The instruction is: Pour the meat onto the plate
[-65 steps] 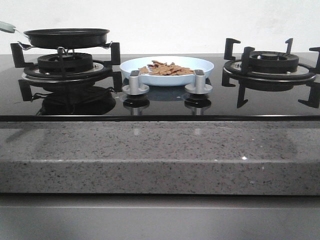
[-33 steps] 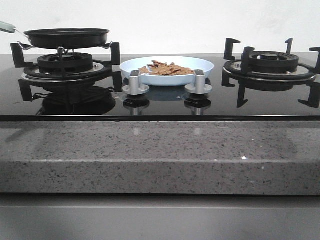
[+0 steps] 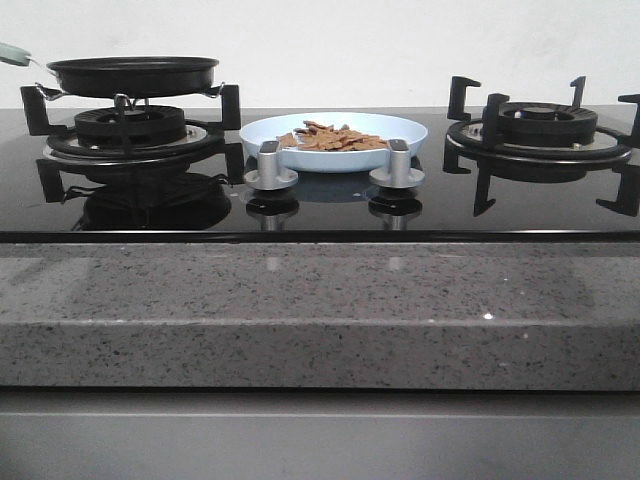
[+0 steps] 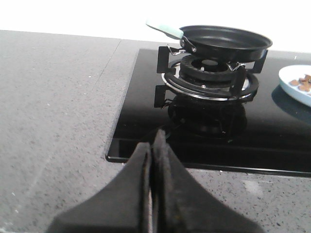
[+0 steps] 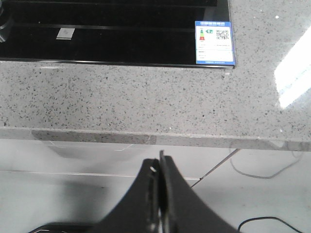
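The pale-blue plate (image 3: 405,130) sits on the black glass hob between the two burners, behind the two silver knobs. A heap of tan meat (image 3: 333,138) lies in it. In the left wrist view the plate's edge (image 4: 291,88) shows with a few meat chips (image 4: 302,82). A black frying pan (image 3: 132,73) rests on the left burner, pale handle pointing left; it also shows in the left wrist view (image 4: 224,41). My left gripper (image 4: 152,145) is shut and empty, over the grey counter before the hob. Off the counter's front edge, my right gripper (image 5: 160,162) is shut and empty.
The right burner grate (image 3: 540,130) stands bare. Two silver knobs (image 3: 271,168) (image 3: 398,166) stand in front of the plate. A speckled grey stone counter (image 3: 320,310) runs along the front. A label sticker (image 5: 214,42) marks the hob's corner. Cables lie on the floor (image 5: 272,221).
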Motion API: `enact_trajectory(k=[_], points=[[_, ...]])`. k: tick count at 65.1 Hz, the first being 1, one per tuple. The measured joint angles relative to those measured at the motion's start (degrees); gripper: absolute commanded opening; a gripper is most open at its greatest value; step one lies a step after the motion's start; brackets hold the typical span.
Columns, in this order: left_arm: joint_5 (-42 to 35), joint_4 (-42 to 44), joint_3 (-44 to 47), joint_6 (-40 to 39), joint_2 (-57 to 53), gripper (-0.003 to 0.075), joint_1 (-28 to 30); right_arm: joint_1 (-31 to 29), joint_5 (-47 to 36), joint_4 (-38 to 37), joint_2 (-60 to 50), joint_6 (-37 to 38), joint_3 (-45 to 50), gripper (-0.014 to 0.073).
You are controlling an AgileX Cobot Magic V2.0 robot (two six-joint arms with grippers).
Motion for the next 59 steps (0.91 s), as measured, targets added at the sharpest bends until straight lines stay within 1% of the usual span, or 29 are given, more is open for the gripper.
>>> enact_trajectory(k=[9,23,41,59], points=[[-5.1,-1.4,6.2,0.0,-4.9,-0.002,0.0,0.0,0.0,0.0,0.0,0.0,0.0,-0.0071],[-9.9,-1.5,6.5,0.0,-5.7,-0.002,0.0,0.0,0.1,0.0,0.0,0.0,0.1,-0.0071],[-10.5,-1.5,6.5,0.0,-5.7,-0.002,-0.1,0.0,0.1,0.0,0.0,0.0,0.1,-0.0071],[-10.6,-1.5,6.5,0.0,-5.7,-0.002,-3.6,0.0,0.1,0.0,0.0,0.0,0.1,-0.0071]])
